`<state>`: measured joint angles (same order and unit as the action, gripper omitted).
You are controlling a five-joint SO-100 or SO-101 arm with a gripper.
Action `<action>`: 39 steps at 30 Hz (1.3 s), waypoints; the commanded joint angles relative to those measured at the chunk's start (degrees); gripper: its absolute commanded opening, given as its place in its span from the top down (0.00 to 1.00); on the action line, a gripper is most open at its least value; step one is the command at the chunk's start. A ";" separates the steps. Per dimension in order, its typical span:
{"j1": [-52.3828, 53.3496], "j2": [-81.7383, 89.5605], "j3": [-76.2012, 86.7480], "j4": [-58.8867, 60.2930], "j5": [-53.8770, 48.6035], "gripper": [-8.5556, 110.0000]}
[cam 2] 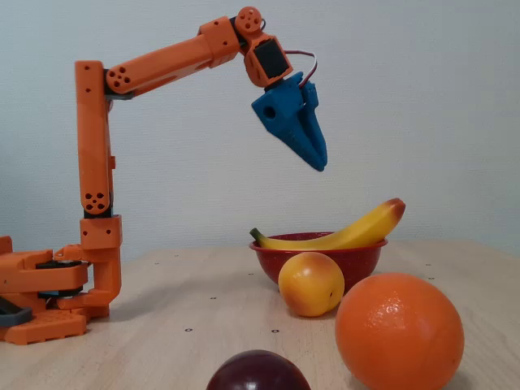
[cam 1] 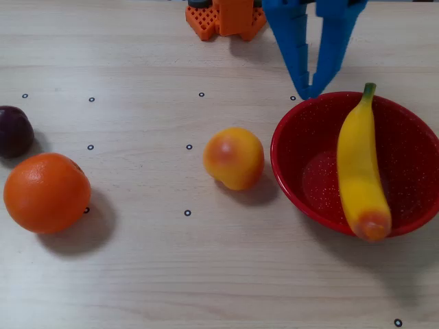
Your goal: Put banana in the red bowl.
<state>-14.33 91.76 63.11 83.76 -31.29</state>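
Glossy yellow banana (cam 1: 359, 164), green stem, orange-red tip, lying across red bowl (cam 1: 295, 168)

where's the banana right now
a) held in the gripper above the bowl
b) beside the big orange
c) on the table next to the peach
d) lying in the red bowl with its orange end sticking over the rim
d) The banana lies in the red bowl, its orange-red end over the rim, while the gripper hangs well above it, empty.
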 commanded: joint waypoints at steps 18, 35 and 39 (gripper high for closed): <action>8.26 31.55 41.04 -23.99 9.76 0.93; 10.20 48.87 72.07 -36.74 22.85 0.93; 11.25 54.32 79.10 -37.53 23.73 0.93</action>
<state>-3.60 142.12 143.35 48.43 -8.61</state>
